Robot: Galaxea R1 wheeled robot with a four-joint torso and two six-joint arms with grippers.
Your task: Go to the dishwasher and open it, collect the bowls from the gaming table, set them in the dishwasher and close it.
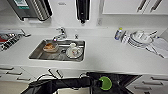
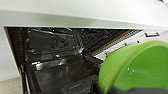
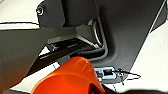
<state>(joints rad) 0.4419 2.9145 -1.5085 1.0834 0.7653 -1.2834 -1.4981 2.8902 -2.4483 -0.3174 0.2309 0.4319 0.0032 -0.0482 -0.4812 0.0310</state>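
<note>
Above open dishwasher (image 2: 62, 65), dish-filled sink (image 1: 37, 53).

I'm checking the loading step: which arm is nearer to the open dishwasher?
Left. The left arm reaches across to the open dishwasher, carrying the green bowl at its opening. The right arm carries an orange bowl beside the robot's own dark body.
</note>
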